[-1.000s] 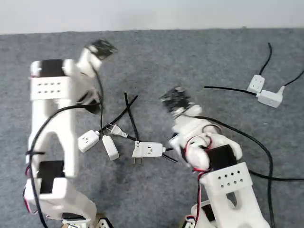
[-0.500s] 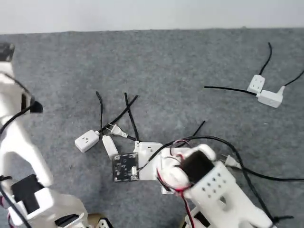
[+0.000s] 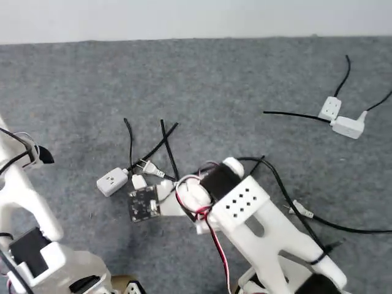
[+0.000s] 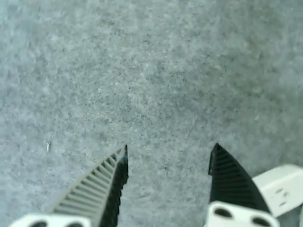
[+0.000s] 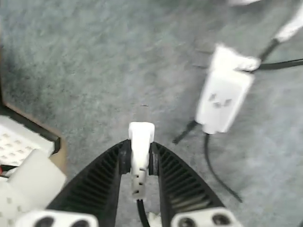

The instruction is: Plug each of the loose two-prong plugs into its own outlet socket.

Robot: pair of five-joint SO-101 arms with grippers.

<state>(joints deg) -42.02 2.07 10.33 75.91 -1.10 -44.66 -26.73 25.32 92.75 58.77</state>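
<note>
clenching the white plug (image 5: 141, 135) in our right gripper (image 5: 140, 145), we find the outlet socket (image 5: 222, 97) lying near, ahead but off its line, long axis slanted; our left gripper (image 4: 170, 148) hangs released above carpet (image 4: 142, 71).

Soft, even light falls from overhead on the grey carpet (image 3: 245, 79), so the right arm (image 3: 257, 214) and the black cords (image 3: 294, 114) cast only faint, close shadows and nothing glares. In the left wrist view the carpet is evenly bright with no hard shadow, while in the right wrist view the white outlet socket (image 5: 222, 97) looks very bright, almost washed out at one end.
</note>
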